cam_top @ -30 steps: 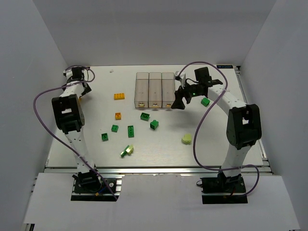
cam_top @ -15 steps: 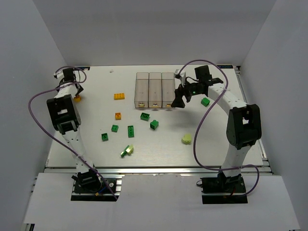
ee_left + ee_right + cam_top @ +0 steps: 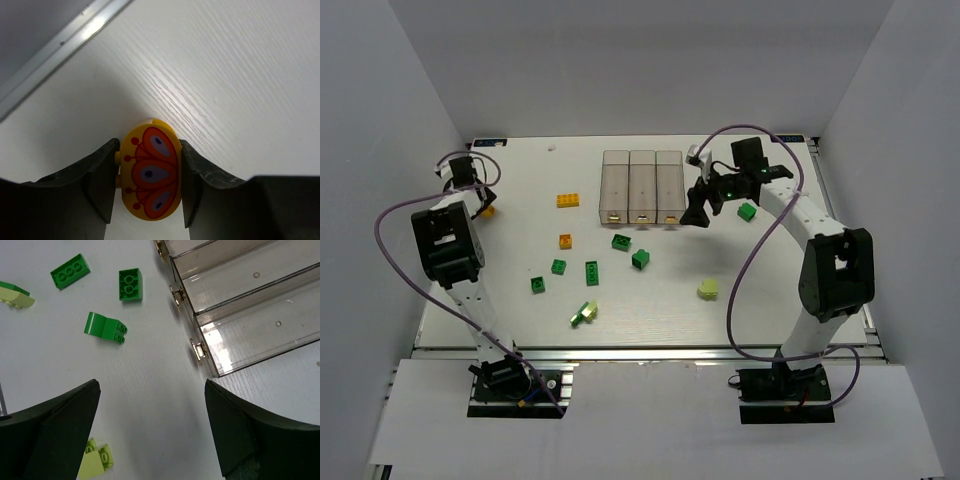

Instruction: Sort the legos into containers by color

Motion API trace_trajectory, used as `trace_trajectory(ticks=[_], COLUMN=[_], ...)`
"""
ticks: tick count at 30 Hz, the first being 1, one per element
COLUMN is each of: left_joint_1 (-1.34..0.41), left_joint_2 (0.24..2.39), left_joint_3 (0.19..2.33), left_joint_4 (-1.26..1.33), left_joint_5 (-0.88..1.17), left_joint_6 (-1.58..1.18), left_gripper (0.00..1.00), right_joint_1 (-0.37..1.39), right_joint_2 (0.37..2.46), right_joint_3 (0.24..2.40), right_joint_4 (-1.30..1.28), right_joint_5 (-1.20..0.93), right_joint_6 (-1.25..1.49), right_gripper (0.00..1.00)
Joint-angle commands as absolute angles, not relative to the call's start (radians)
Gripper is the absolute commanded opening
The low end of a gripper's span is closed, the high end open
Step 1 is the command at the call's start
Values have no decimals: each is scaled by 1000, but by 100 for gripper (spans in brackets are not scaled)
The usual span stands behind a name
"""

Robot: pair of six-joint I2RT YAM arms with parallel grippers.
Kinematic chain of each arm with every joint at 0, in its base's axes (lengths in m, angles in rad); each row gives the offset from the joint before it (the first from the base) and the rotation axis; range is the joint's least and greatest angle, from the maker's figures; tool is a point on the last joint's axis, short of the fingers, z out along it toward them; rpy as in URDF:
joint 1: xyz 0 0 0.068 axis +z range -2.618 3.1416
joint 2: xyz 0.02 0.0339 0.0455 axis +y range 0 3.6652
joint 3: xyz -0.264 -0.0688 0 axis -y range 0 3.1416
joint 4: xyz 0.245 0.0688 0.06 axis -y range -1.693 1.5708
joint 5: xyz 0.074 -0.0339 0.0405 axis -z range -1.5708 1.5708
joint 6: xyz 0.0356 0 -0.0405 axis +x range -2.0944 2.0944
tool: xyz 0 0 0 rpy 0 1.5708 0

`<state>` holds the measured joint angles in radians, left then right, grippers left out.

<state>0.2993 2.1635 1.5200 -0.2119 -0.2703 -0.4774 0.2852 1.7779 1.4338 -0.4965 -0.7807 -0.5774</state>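
Observation:
My left gripper [image 3: 149,145] is shut on a rounded orange-yellow lego [image 3: 150,175] with a red butterfly print, both fingers pressed against its sides. In the top view that left gripper [image 3: 480,203] is at the table's far left. My right gripper [image 3: 698,212] hangs open and empty by the near end of the containers [image 3: 642,185], three clear bins in a row. Loose legos lie mid-table: orange ones [image 3: 569,200], green ones [image 3: 621,241] and pale yellow-green ones [image 3: 708,289]. The right wrist view shows the right gripper [image 3: 151,385] over bare table, with the containers [image 3: 250,300] beside it.
A metal rail [image 3: 60,45] runs along the table's left edge close to my left gripper. A green brick [image 3: 747,211] lies under the right arm. Grey walls enclose the table on three sides. Green bricks [image 3: 105,326] lie ahead of the right fingers.
My left gripper has stayed at the far left edge and shut on the butterfly-printed orange lego. The right arm has shifted only slightly.

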Motion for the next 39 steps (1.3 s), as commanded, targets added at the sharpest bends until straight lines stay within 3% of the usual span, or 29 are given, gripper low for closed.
trace_trajectory(ticks=[1,8,10,11,13,14,17,19,23,39], left_joint_1=[304,184,137,86,13,-36,-138,-193,-258,-368], left_joint_2=[1990,1740,1697,1660,1632,1618,1618,1641,1713,1950], left_joint_3=[1445,1218,1180,1139,1105,1092,1100,1135,1216,1443], left_joint_4=[-131,43,57,75,93,103,116,114,101,17], left_joint_5=[-123,156,185,210,227,233,232,215,193,-18], left_joint_6=[-528,-627,-641,-655,-675,-683,-681,-673,-638,-548], left_gripper=[11,3,2,2,2,2,2,2,3,11], right_joint_1=[276,267,265,262,261,261,259,259,256,247], right_joint_2=[1695,1632,1628,1628,1631,1632,1640,1641,1634,1552], right_joint_3=[1405,1328,1328,1331,1339,1342,1353,1354,1347,1253], right_joint_4=[-486,-439,-431,-428,-420,-416,-407,-394,-390,-364], right_joint_5=[-781,-764,-765,-765,-768,-769,-765,-759,-755,-736], right_joint_6=[-591,-519,-497,-477,-460,-447,-424,-414,-405,-406], right_gripper=[90,81,69,57,43,27,4,6,17,38])
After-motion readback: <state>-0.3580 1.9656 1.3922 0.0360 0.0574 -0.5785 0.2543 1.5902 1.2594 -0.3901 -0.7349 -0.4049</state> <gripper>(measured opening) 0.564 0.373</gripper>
